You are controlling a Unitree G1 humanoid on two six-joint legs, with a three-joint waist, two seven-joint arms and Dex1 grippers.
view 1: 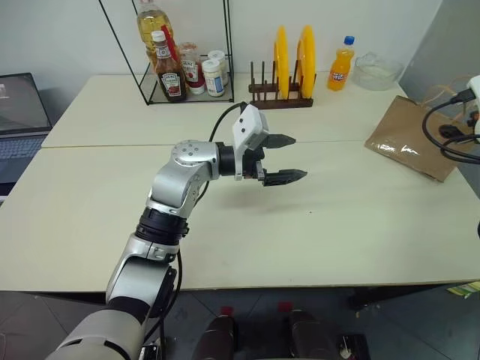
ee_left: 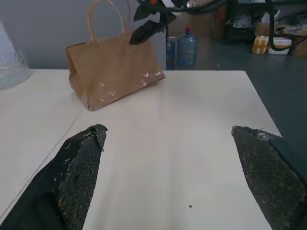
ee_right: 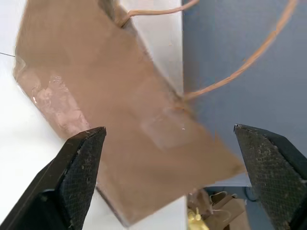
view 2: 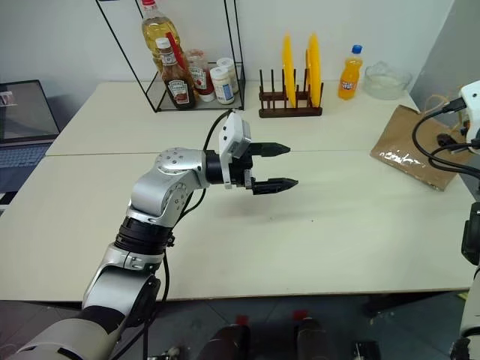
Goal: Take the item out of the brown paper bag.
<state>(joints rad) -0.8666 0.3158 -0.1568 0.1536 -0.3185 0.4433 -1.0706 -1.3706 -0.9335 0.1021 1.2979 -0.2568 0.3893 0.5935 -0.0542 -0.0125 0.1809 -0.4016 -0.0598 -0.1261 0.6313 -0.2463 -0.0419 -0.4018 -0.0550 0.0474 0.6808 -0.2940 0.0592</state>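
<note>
Pale laminate tabletop [view 1: 337,240] is bare at its near edge; nothing has been set out on it. Left hand [view 1: 283,158] hangs above the middle of the tabletop, pointing level toward the robot's right, both fingers spread wide and empty, well apart from the bag. Brown paper bag [view 1: 409,139] stands upright near the right edge of the tabletop, twine handles [view 1: 444,91] pointing up. Right hand [ee_right: 168,187], seen from its own wrist camera, is poised just above the bag, fingers fully parted, gripping nothing; contact with the paper cannot be confirmed. Cola bottle is presumably inside the bag, unverified. Farther back stand the plate rack with yellow plates [view 1: 292,64], an orange soda bottle [view 1: 342,64], a glass bowl [view 1: 377,71] and a wire shelf of condiments [view 1: 180,67].

Assessment: extraction not begun. Remaining: open or steady the bag, reach in, grip the bottle, withdraw it.
</note>
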